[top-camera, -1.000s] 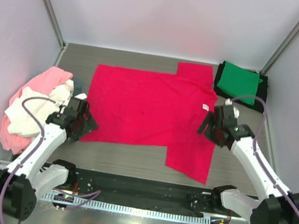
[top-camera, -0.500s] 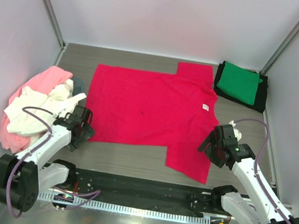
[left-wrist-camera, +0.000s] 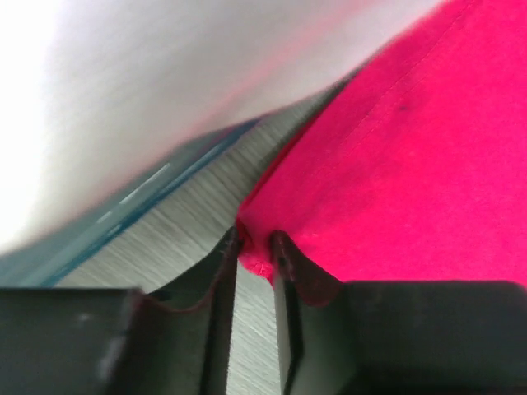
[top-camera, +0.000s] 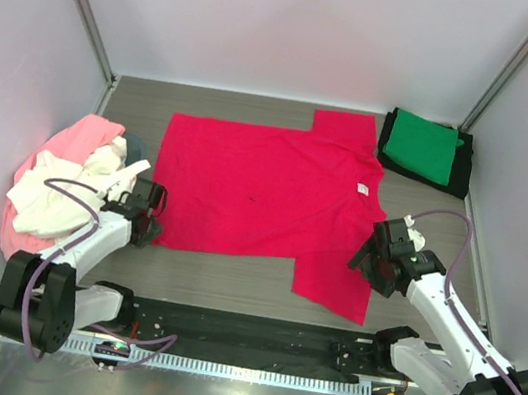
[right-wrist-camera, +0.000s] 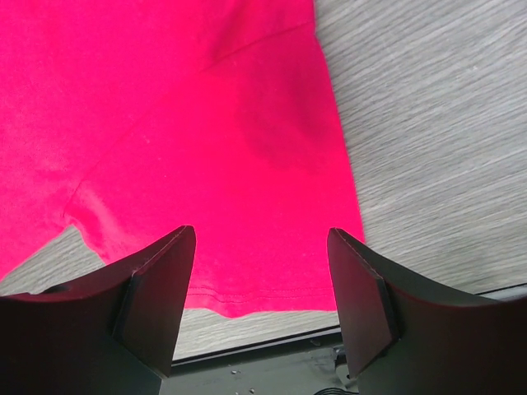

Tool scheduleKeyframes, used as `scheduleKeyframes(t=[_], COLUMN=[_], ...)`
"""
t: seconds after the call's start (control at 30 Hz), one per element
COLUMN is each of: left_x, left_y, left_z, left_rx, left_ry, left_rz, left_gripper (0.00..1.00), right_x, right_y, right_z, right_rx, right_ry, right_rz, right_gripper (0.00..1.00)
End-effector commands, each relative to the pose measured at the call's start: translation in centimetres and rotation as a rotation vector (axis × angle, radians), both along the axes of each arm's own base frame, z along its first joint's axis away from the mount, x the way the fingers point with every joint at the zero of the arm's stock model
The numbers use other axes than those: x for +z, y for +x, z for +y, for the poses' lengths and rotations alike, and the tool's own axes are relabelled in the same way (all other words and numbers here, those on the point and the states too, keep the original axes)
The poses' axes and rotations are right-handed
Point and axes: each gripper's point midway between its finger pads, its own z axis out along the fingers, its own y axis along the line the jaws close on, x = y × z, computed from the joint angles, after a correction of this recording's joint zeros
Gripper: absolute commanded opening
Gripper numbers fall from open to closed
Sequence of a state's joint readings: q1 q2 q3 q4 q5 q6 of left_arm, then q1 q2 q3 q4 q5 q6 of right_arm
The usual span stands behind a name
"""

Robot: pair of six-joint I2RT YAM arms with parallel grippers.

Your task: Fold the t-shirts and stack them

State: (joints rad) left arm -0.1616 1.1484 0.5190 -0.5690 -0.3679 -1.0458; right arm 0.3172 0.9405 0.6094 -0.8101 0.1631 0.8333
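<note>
While a heap of pink and white t-shirts (top-camera: 53, 185) waits unfolded at nine o'clock on the table (top-camera: 221, 272), the left gripper (top-camera: 147, 227) beside it is clamped on the eight-o'clock hem corner of the crimson t-shirt (top-camera: 266, 188), which lies spread flat across the middle with its collar toward three o'clock. At four o'clock the right gripper (top-camera: 365, 258) hovers over the near sleeve (top-camera: 332, 275), jaws apart and holding nothing. At two o'clock a folded green t-shirt (top-camera: 424, 148) sits on a folded black t-shirt (top-camera: 460, 180). The first fold of the crimson one looks to be in preparation. Next, the right gripper should drop and close on its side, so both can lift the near edge together. A small white tag (top-camera: 360, 187) at the collar is too small to read.
</note>
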Motion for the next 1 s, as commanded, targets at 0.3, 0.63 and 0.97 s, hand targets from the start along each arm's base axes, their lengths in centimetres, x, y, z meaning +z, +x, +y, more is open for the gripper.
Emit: scheduleKeyframes(t=[0.3,0.63,0.97], left_x=[2.4,5.2,5.3], left_y=[1.4,1.2,0.4], left_z=[-1.2,-0.9,-0.9], left_rx=[-0.030,-0.051,-0.063], left_ry=[-0.068,-0.054,-0.063], left_rz=[-0.111,-0.171,-0.178], left_gripper=[0.00,0.00,0.00], right_x=[-1.3,-4.0,-6.4], right_y=[-2.4,-6.1,-5.8], right_z=[1.3,5.0,4.3], right_rx=[-0.031,0.045,0.033], right_ry=[-0.092,-0.060,-0.134], right_rz=[0.086,0.137,0.154], right_gripper=[0.75,0.74,0.56])
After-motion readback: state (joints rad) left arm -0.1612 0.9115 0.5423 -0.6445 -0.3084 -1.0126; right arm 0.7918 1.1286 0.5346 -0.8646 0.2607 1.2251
